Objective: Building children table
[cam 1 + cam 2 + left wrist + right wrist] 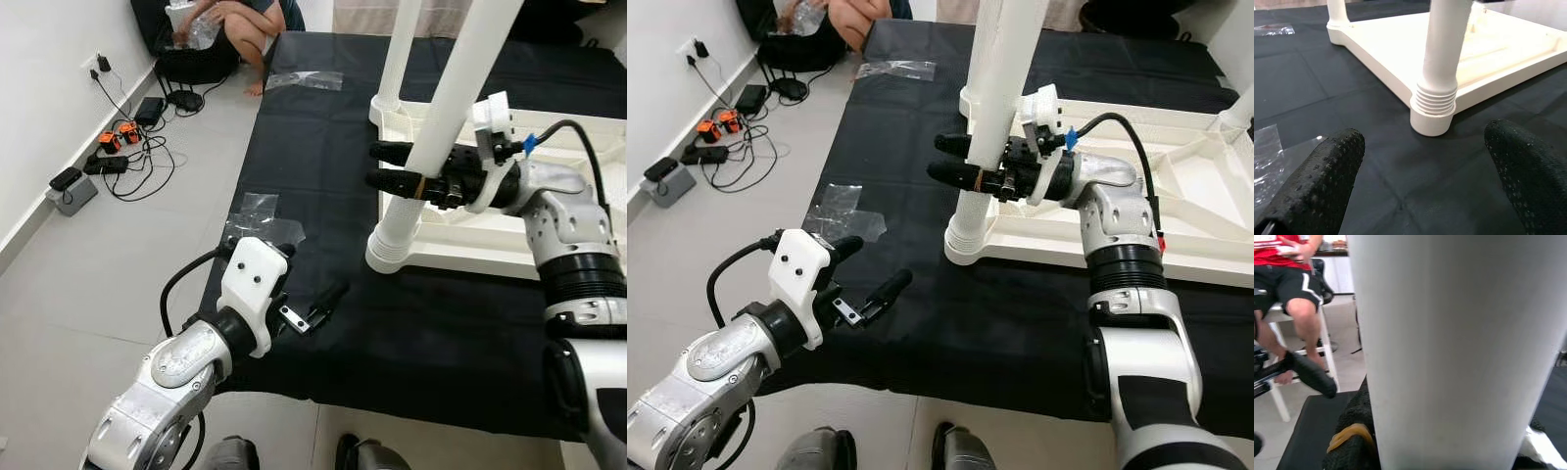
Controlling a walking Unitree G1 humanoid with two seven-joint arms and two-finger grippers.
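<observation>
Three round white plastic table legs (436,117) stand upright in the overturned white tabletop (509,230) on black cloth (323,147); my right gripper (392,166) clamps the nearest, my left gripper (309,284) hovers, fingers spread.

both eye views look forward and down from the head, sharing the black mat (323,166) and upturned table (1176,186). the left wrist view looks low across the mat toward a table leg (1442,63); the right wrist view sits very close against the leg.
</observation>
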